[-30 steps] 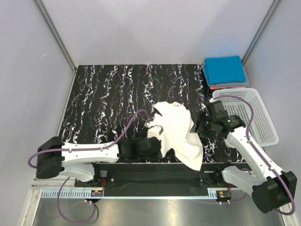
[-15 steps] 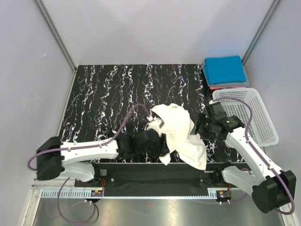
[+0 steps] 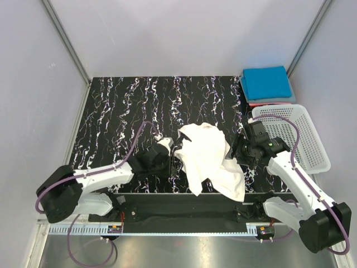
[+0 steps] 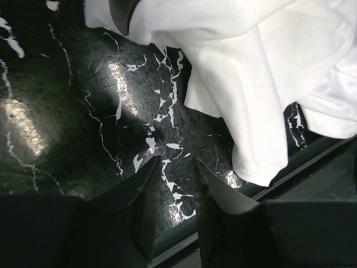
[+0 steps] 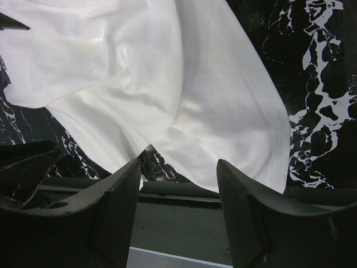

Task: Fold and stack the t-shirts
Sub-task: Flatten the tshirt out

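Note:
A white t-shirt (image 3: 209, 159) lies crumpled at the near middle of the black marbled table (image 3: 122, 111), one edge hanging over the front rim. My left gripper (image 3: 168, 149) sits just left of it, apart from the cloth. In the left wrist view its jaws (image 4: 177, 164) stand narrowly open over bare table, the white t-shirt (image 4: 251, 72) ahead and to the right. My right gripper (image 3: 237, 152) is at the shirt's right edge, open wide (image 5: 178, 164), with the white t-shirt (image 5: 167, 84) beyond its tips. A folded blue t-shirt (image 3: 266, 82) rests on a red one (image 3: 261, 104) at the back right.
A white lattice basket (image 3: 295, 137) stands at the right edge, close behind the right arm. Grey walls close in the table on three sides. The table's front rim and frame rail (image 5: 184, 223) run just below the shirt.
My left gripper has let go of the white t-shirt and drawn back to the left. The shirt has settled lower onto the table. The right arm has barely moved.

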`<state>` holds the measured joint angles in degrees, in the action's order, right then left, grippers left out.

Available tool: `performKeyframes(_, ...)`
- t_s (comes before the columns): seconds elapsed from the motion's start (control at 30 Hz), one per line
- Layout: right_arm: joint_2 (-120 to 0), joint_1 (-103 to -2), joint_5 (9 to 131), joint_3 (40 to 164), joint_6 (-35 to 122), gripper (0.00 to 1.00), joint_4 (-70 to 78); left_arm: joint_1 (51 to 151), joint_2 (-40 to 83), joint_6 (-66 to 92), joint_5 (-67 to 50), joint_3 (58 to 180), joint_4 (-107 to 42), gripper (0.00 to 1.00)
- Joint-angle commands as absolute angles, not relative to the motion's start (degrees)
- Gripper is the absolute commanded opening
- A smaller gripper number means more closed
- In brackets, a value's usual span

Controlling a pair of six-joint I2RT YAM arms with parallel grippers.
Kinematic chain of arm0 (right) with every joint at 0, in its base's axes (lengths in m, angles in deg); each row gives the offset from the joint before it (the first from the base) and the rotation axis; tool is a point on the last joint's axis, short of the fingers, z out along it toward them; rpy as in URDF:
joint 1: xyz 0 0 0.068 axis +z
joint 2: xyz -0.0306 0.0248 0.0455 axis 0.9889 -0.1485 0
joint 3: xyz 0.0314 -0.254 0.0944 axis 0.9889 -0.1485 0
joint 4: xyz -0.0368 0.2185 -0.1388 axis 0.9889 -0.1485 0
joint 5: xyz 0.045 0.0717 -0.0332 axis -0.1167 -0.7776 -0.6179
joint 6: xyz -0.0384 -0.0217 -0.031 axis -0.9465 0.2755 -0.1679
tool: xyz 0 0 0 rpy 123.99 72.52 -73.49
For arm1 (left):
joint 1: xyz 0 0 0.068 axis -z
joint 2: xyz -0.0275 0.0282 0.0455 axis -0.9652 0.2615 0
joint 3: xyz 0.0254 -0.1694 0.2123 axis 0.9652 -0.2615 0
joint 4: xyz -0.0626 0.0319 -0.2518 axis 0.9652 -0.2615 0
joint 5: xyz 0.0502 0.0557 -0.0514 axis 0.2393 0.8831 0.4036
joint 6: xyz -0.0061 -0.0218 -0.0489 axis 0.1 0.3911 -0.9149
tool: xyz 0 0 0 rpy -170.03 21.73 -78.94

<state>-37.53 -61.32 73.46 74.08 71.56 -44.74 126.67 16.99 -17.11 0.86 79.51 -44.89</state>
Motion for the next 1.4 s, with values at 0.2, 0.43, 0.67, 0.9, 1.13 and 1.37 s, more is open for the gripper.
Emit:
performKeyframes(0.2, -35.92, -61.25, 72.22, 75.25, 70.65, 0.64, -43.39, 126.52, 26.17, -10.32, -3.58, 78.06, -25.60, 0.35)
performKeyframes(0.43, -35.22, -61.16, 72.57, 75.07, 69.60, 0.64, -43.83, 126.43, 32.24, -6.97, -5.34, 81.15, -24.20, 0.39)
performKeyframes(0.67, -35.04, -61.16, 72.40, 74.81, 69.69, 0.64, -43.39, 125.73, 35.93, -6.88, -5.52, 83.16, -25.42, 0.39)
performKeyframes(0.9, -34.69, -61.16, 72.13, 74.81, 69.51, 0.64, -43.22, 125.64, 37.61, -7.58, -2.45, 85.27, -28.93, 0.41)
performKeyframes(1.13, -34.07, -61.16, 72.13, 74.55, 69.51, 0.64, -43.22, 125.64, 36.99, -8.03, 3.54, 86.94, -35.88, 0.45)
performKeyframes(1.37, -34.34, -61.16, 72.04, 74.72, 69.42, 0.64, -43.13, 125.73, 38.40, -7.32, 0.02, 86.86, -34.47, 0.36)
